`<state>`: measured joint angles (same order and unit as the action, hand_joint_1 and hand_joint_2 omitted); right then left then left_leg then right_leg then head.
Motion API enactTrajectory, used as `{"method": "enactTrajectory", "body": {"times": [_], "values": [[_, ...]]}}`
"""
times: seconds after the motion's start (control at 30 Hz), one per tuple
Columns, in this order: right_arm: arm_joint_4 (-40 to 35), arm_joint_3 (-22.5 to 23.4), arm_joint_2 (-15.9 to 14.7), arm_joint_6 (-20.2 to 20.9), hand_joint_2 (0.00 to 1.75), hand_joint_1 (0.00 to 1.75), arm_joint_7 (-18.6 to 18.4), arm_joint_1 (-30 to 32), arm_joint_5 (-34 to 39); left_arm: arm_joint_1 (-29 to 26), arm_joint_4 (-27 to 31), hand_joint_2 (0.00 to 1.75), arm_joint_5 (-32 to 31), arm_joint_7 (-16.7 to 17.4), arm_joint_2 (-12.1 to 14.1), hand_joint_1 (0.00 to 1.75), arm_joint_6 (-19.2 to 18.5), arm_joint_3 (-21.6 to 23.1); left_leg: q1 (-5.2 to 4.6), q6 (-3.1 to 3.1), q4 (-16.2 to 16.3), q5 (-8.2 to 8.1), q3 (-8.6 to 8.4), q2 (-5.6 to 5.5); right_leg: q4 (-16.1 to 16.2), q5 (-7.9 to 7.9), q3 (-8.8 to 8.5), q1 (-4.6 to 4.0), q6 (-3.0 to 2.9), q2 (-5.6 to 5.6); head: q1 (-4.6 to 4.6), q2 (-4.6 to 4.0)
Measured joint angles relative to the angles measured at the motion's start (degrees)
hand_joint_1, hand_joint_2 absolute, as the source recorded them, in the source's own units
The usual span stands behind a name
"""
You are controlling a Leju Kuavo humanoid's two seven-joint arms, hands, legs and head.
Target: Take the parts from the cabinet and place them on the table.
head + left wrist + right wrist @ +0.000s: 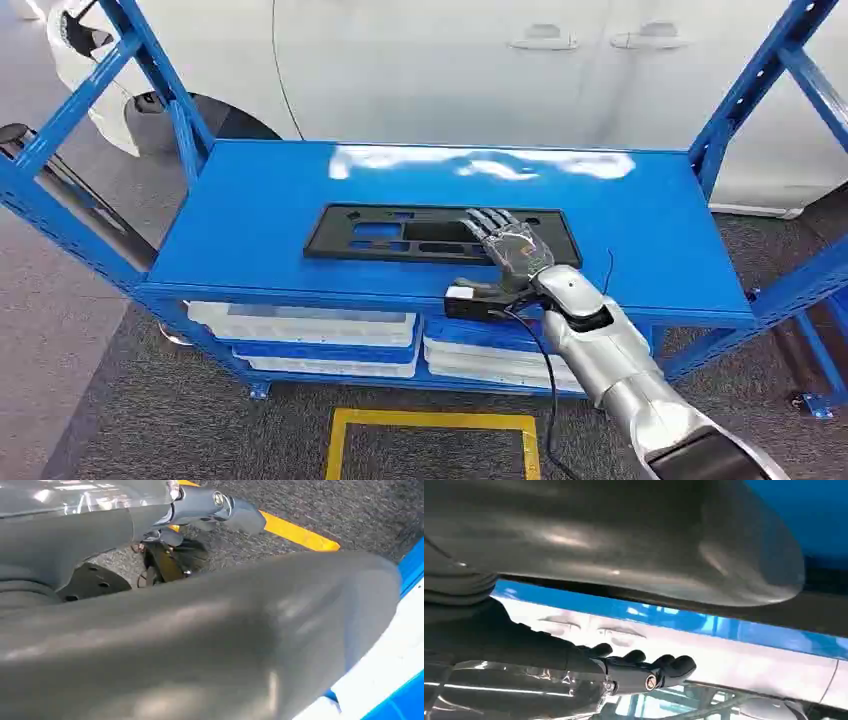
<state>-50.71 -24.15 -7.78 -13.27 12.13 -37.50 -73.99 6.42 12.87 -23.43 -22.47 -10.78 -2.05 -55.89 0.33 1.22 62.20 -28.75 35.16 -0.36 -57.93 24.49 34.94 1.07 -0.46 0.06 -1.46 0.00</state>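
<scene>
Head view: right hand (512, 252) is held above the black part (400, 232), fingers (487, 220) flat and slightly apart, gripping nothing.

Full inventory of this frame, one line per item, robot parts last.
flat black plastic panel with cut-outs: 1, black, lying on top shelf, centre
blue metal rack: 1, blue, in front of robot
white trays: several, white, stacked on lower shelf
white car: 1, white, behind rack
yellow floor marking: 1, yellow, on grey carpet before rack
right hand: 1, dark with clear cover, fingers spread flat over panel's right part
left hand: 1, dark, above carpet; grasp unclear
</scene>
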Motion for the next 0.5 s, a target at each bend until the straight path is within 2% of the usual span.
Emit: {"method": "enactTrajectory", "body": {"times": [0.03, 0.07, 0.1, 0.13, 0.23, 0.27, 0.3, 0.33, 0.4, 0.43, 0.47, 0.5], "values": [[1.1, -1.1, 0.8, 0.1, 0.00, 0.00, -0.3, -0.5, -0.3, 0.0, 0.0, 0.00, 0.0, 0.0, 0.0, 0.00, 0.0, 0.0, 0.22, 0.49, 13.2, -5.30, 6.49, 0.01, -0.1, 0.12, -0.03, -0.23, -0.27, -0.01, 0.02, 0.00], [2.0, -1.8, 1.4, 0.2, 0.00, 0.00, -0.4, -1.0, -0.3, -0.1, 0.0, 0.00, -0.1, 0.0, 0.0, 0.00, 0.0, 0.0, 0.24, 0.21, 8.5, -0.82, 4.76, 0.01, -0.1, 0.22, -0.18, -0.30, -0.23, 0.02, 0.02, 0.00], [2.8, -2.0, 1.9, 0.2, 0.00, 0.00, -0.3, -1.9, 0.0, 0.0, 0.0, 0.00, -0.1, 0.1, 0.0, 0.00, 0.0, 0.0, 0.12, -0.80, -3.5, 3.53, -0.87, -0.02, -0.2, 0.43, -0.37, -0.37, 0.16, 0.12, 0.07, 0.00], [3.1, -2.1, 1.9, 0.2, 0.00, 0.00, -0.3, -2.1, 0.0, 0.0, 0.0, 0.00, -0.1, 0.1, 0.0, 0.00, 0.0, 0.0, -0.20, -0.95, -4.2, 3.53, -1.05, -0.03, -0.3, 0.41, -0.14, -0.62, 0.56, 0.19, 0.07, 0.00], [3.7, -2.4, 2.2, 0.1, 0.00, 0.00, -0.3, -2.1, 0.0, -0.1, 0.0, 0.00, -0.1, 0.1, 0.0, 0.00, 0.0, 0.0, -0.30, -1.68, -4.3, 3.77, -0.88, -0.17, 0.1, 0.11, -0.25, -0.43, 1.57, 0.15, 0.09, 0.00], [3.8, -2.6, 2.2, 0.0, 0.00, 0.00, -0.3, -2.2, 0.0, -0.1, 0.0, 0.00, -0.1, 0.1, 0.0, 0.00, 0.0, 0.0, 0.29, -2.16, -5.0, 4.21, -1.26, -0.04, -0.2, 0.57, -0.17, -0.45, 1.89, 0.12, 0.11, 0.00], [4.0, -2.6, 2.2, -0.1, 0.00, 0.00, -0.3, -2.3, 0.0, 0.0, 0.0, 0.00, -0.1, 0.1, 0.0, 0.00, 0.0, 0.0, 0.18, -2.40, -5.1, 4.32, -1.35, -0.05, -1.6, 1.63, 0.44, -0.39, 2.08, 0.08, 0.15, -0.02], [4.2, -2.7, 2.2, -0.2, 0.00, 0.00, -0.5, -2.4, 0.0, 0.1, 0.0, 0.00, -0.1, 0.1, 0.0, 0.00, 0.0, 0.0, 0.16, -2.67, -5.1, 4.29, -1.31, 0.00, -5.5, 3.93, 2.23, -0.37, 2.15, 0.10, 0.24, 0.00], [5.1, -3.2, 2.5, -0.5, 0.00, 0.00, -0.8, -2.3, 0.0, 0.1, 0.0, 0.00, -0.1, 0.1, 0.0, 0.00, 0.0, 0.0, 0.10, -2.77, -5.1, 4.23, -1.30, 0.01, -14.9, 7.96, 6.71, -0.29, 2.45, 0.09, 0.22, -0.02], [5.7, -3.4, 2.6, -0.8, 0.00, 0.00, -0.8, -2.2, -0.1, 0.0, 0.0, 0.00, -0.1, 0.1, 0.0, 0.00, 0.0, 0.0, 0.10, -2.80, -5.0, 4.21, -1.29, 0.00, -18.0, 8.52, 8.22, -0.26, 2.57, 0.08, 0.22, 0.00], [6.2, -3.6, 2.7, -1.1, 0.00, 0.00, -0.9, -2.2, -0.1, 0.0, 0.0, 0.00, -0.1, 0.2, 0.0, 0.00, 0.0, 0.0, 0.10, -2.79, -5.0, 4.21, -1.33, -0.04, -17.9, 7.70, 8.28, -0.20, 2.62, 0.08, 0.22, 0.00], [6.5, -3.6, 2.8, -1.4, 0.00, 0.00, -1.1, -2.3, -0.2, 0.0, 0.0, 0.00, -0.2, 0.2, 0.0, 0.00, 0.0, 0.0, 0.11, -2.75, -4.9, 4.18, -1.35, -0.11, -15.1, 5.72, 6.97, -0.15, 2.56, 0.06, 0.24, 0.00]]}}
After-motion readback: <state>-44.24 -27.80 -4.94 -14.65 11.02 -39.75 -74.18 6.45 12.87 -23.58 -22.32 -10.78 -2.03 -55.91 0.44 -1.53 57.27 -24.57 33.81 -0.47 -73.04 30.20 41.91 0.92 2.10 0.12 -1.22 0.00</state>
